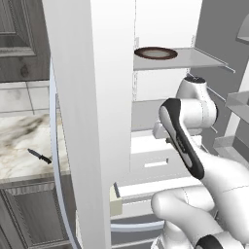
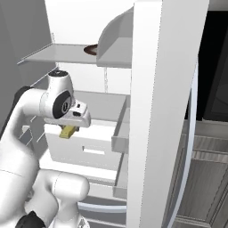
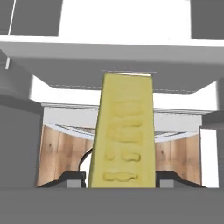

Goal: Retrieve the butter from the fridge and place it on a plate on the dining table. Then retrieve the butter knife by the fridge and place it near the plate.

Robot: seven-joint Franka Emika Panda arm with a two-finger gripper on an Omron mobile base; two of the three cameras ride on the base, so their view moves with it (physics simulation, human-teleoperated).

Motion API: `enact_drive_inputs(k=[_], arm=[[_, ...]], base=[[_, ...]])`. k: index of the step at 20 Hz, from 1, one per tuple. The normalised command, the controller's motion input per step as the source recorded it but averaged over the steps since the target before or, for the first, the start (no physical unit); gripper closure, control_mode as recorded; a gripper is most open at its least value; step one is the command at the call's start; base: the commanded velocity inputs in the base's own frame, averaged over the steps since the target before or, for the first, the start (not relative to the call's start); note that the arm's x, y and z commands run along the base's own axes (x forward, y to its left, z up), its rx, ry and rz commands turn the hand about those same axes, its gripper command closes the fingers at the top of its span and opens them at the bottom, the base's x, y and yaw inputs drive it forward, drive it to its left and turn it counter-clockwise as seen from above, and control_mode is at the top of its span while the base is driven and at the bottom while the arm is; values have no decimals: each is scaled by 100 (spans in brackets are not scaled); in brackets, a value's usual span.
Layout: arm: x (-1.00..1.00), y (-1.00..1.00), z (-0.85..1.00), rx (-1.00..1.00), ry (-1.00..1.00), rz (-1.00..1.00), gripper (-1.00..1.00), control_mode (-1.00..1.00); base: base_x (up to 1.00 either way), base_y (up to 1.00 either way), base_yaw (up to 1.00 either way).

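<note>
Gripper (image 3: pixel 120 179) clamped on the butter (image 3: pixel 123 135): dark fingertips (image 3: pixel 73 178) press both sides of its lower end, the stick running up the middle of the hand view. In the right base view the butter (image 2: pixel 67 131) pokes out yellow below the hand, lifted clear over the white drawer (image 2: pixel 84 151) inside the open fridge (image 2: pixel 164 111). Arm reaches in from the base between the two open doors. Beyond the butter in the hand view: white fridge ledge, grey shelf edges, wood floor showing low down.

Left base view: left door (image 1: pixel 92 116) stands close to the camera, a pale block (image 1: pixel 115 202) sitting in its lower bin. Left of the door, marble counter (image 1: pixel 24 141) with the knife (image 1: pixel 40 156) lying flat on it, black, well apart from the arm. Dark cabinets (image 1: pixel 29 214) under the counter, another above it.

Farther in and higher, a glass shelf (image 1: pixel 194 59) carries a dark brown dish (image 1: pixel 155 53) with a pale middle. Same dish (image 2: pixel 92 49) half hidden behind a door bin in the right base view.
</note>
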Motion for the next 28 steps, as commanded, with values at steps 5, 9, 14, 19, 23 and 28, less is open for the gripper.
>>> enact_drive_inputs(k=[5,9,14,19,23,28], arm=[[-68,0,46,0,-15,0,100,-100],[-18,-1,51,0,-9,-1,100,-100],[0,0,4,-1,5,-4,100,-100],[-11,0,0,0,0,0,100,-100],[0,0,0,0,0,0,100,100],[0,0,0,0,0,0,100,100]], base=[[0,0,0],[0,0,0],[0,0,0],[0,0,0],[-64,0,-2],[-74,0,-12]])
